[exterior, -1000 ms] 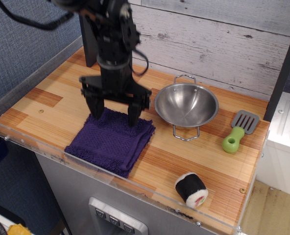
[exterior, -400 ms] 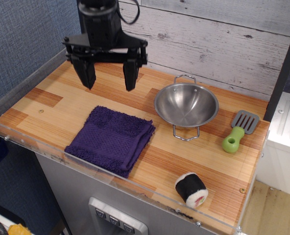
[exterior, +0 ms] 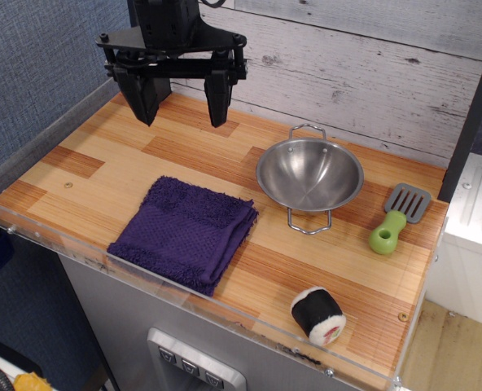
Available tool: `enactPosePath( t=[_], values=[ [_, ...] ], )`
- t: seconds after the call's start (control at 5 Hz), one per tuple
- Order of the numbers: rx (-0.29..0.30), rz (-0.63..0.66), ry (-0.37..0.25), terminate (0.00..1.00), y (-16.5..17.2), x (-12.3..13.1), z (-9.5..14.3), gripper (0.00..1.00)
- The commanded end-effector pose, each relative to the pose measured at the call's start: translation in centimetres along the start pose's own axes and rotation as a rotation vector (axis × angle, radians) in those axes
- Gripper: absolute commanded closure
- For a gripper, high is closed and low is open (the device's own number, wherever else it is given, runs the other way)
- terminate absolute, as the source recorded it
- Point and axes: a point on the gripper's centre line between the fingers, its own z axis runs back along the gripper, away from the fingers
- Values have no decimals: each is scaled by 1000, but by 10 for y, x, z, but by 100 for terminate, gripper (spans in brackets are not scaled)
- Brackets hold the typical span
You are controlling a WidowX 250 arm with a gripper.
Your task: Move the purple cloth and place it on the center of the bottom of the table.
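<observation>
The purple cloth (exterior: 186, 232) lies flat and folded on the striped wooden table (exterior: 86, 175), near the front rim, left of centre. My gripper (exterior: 181, 112) hangs open and empty in the air above the table's back left, well above and behind the cloth. Its two black fingers (exterior: 218, 102) point down and stand wide apart. Nothing is between them.
A steel bowl (exterior: 309, 173) with wire handles sits right of the cloth. A green-handled grey spatula (exterior: 398, 217) lies at the right edge. A sushi roll toy (exterior: 317, 315) stands near the front right rim. A clear acrylic rim (exterior: 54, 122) borders the table.
My gripper was down at the cloth's back edge, then rose almost straight up, staying open. The cloth stays where it lay.
</observation>
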Motion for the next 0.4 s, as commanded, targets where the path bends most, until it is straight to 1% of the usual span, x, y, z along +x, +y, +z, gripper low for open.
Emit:
enactPosePath(
  t=[0.0, 0.2],
  values=[
    [-10, 0, -45, 0, 2, 4, 13, 0],
    [-10, 0, -45, 100, 2, 4, 13, 0]
  ],
)
